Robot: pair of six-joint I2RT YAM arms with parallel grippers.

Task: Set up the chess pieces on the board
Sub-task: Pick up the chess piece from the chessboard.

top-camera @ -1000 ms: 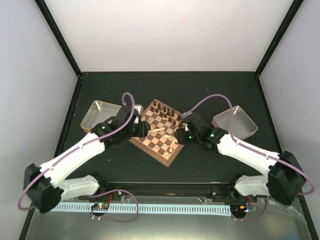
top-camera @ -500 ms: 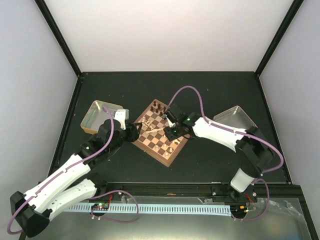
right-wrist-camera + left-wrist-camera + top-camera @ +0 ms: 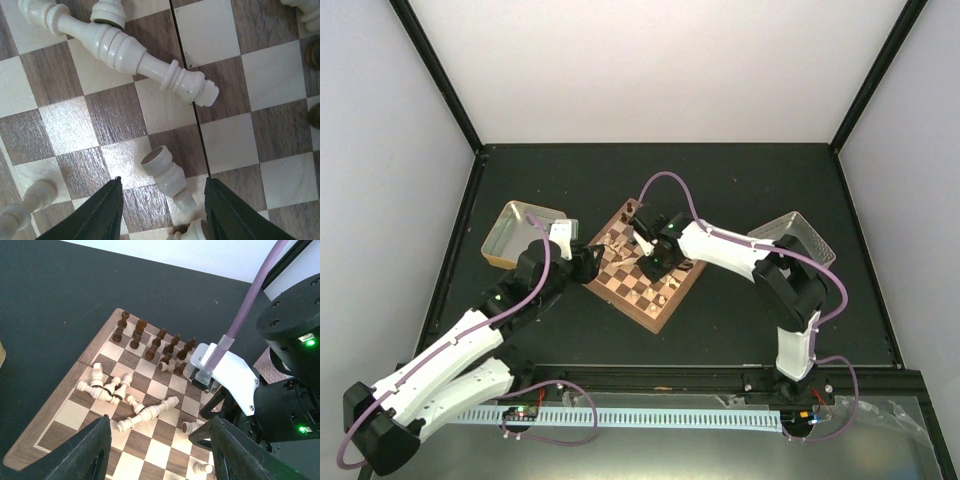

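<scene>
The board (image 3: 646,317) lies tilted at mid-table. Dark chess pieces (image 3: 150,340) stand in rows along its far side. Cream pieces (image 3: 107,387) lie toppled in a heap, with a long cream piece (image 3: 150,412) beside them. My left gripper (image 3: 590,262) is open and empty, hovering over the board's left corner (image 3: 160,455). My right gripper (image 3: 653,262) is open low over the board's middle (image 3: 162,210). A toppled cream pawn (image 3: 167,175) lies between its jaws, untouched. The long cream piece (image 3: 130,55) lies just beyond it.
A metal tray (image 3: 520,230) sits left of the board and another (image 3: 790,235) to the right. The right arm's wrist and purple cable (image 3: 235,375) hang over the board's right part. More cream pawns (image 3: 202,468) stand near the near edge.
My right arm has swung left from the board's right edge to over its middle. My left arm drew back toward the board's left corner, then held still.
</scene>
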